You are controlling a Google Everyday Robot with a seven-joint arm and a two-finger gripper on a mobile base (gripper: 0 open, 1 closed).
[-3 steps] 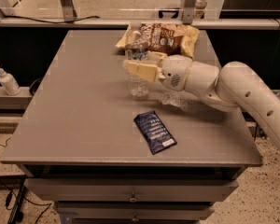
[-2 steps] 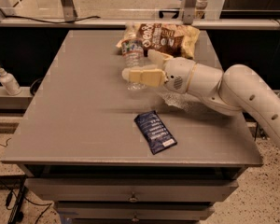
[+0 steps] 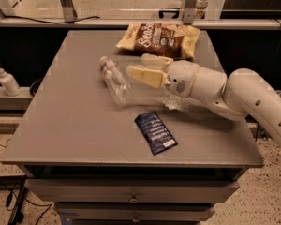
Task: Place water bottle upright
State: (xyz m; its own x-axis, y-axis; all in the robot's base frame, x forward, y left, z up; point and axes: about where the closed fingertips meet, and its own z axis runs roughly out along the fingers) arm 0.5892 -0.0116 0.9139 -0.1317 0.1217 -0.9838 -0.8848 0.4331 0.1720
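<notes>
Counted on the grey table (image 3: 61,125): one water bottle (image 3: 114,82), one brown chip bag (image 3: 159,39), one dark blue packet (image 3: 155,132). Off the table, on the ledge to the left: one white pump bottle (image 3: 7,81), standing upright.

One arm (image 3: 243,95) only, reaching in from the right edge, with one gripper (image 3: 136,64) over the middle of the table. Two cream fingers (image 3: 147,75), spread apart and pinching nothing, pointing left toward the bottle.

Water bottle lying on its side on the tabletop, not upright. White cap toward the far left, clear ribbed body slanting toward the near right. Just beside the fingertips on their left; cannot tell whether touching the nearer one. Well apart from the packet, which lies flat near the front edge. Chip bag flat at the far edge, behind the gripper.

Against a second ago: bottle then up at the fingers, close in front of the chip bag; now further left and nearer the front, clear of the gap between the fingers. Fingers spread then as now, gripper in nearly the same place. Chip bag, packet and pump bottle unmoved
</notes>
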